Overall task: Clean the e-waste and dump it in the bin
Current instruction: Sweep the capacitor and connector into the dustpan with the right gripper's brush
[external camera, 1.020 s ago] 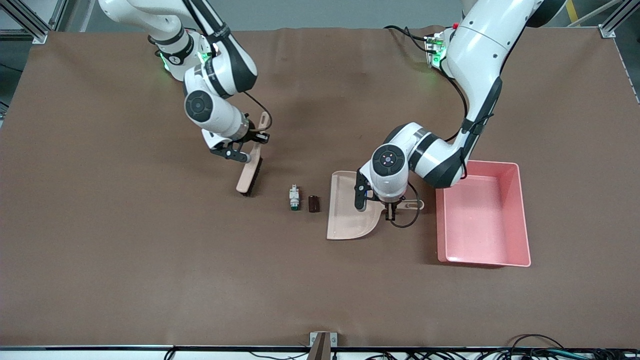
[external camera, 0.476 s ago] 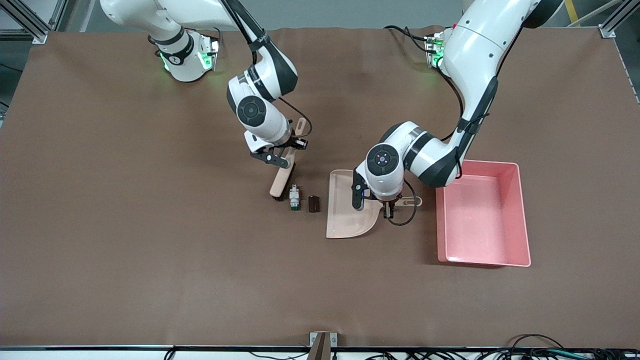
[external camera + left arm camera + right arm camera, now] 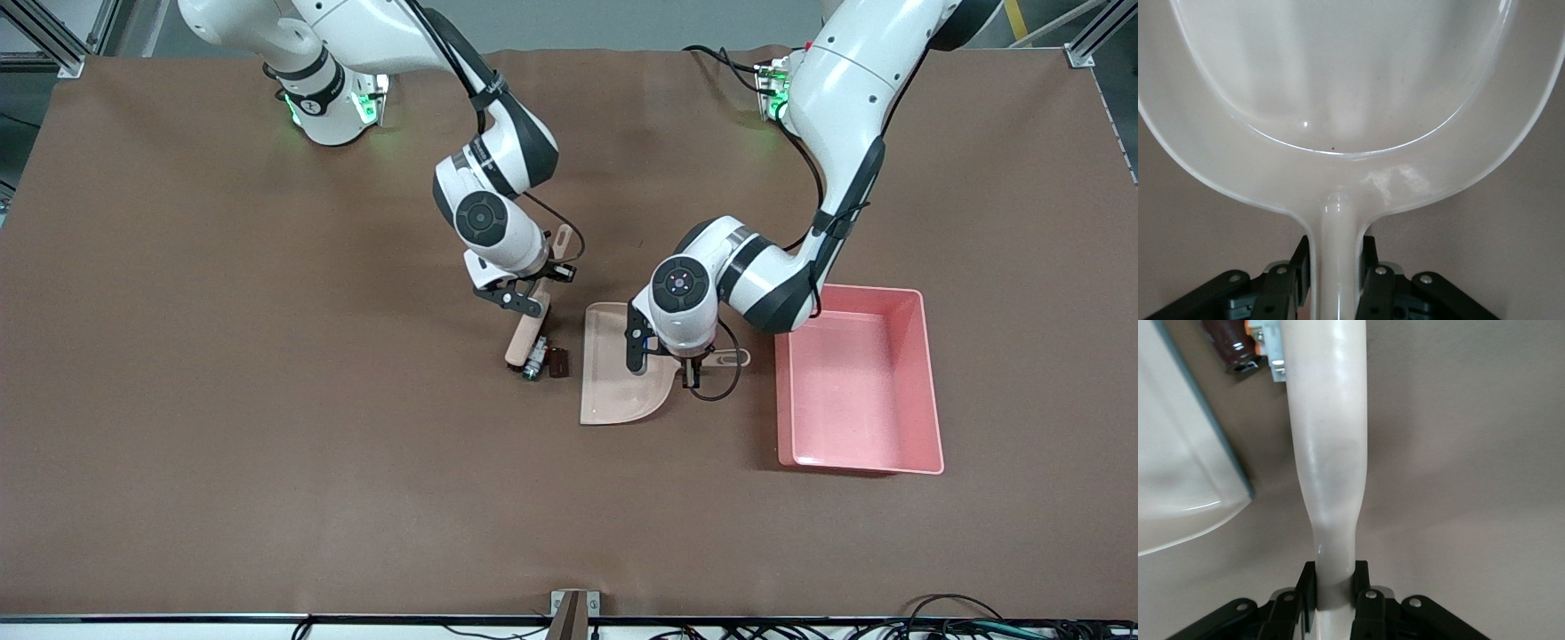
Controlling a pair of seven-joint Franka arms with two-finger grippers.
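The right gripper [image 3: 544, 269] sits a little above the middle of the front view, its jaws clamped tight on the slim handle of a beige brush [image 3: 526, 336]. In the right wrist view the fingers [image 3: 1308, 581] pinch that handle from both sides with no gap showing. The brush slants down from the gripper, and its low end is on the brown table [image 3: 267, 427], touching the e-waste.

The two bits of e-waste lie together just below the centre of the front view. The white component with the green end [image 3: 534, 365] is tilted and pressed against the brush tip, and the dark cylinder [image 3: 557, 362] lies just beside it, between it and the straight open lip of the dustpan [image 3: 613, 382]. Neither piece is on the pan yet.

The left gripper [image 3: 691, 372] is right of centre in the front view, closed narrow on the dustpan's handle. In the left wrist view its fingers [image 3: 1301, 260] squeeze the pale stem where it meets the pan, and the pan lies flat on the table.

The bin [image 3: 925, 373], a pink low-walled tub, stands in the right part of the front view, just beside the dustpan's handle end.
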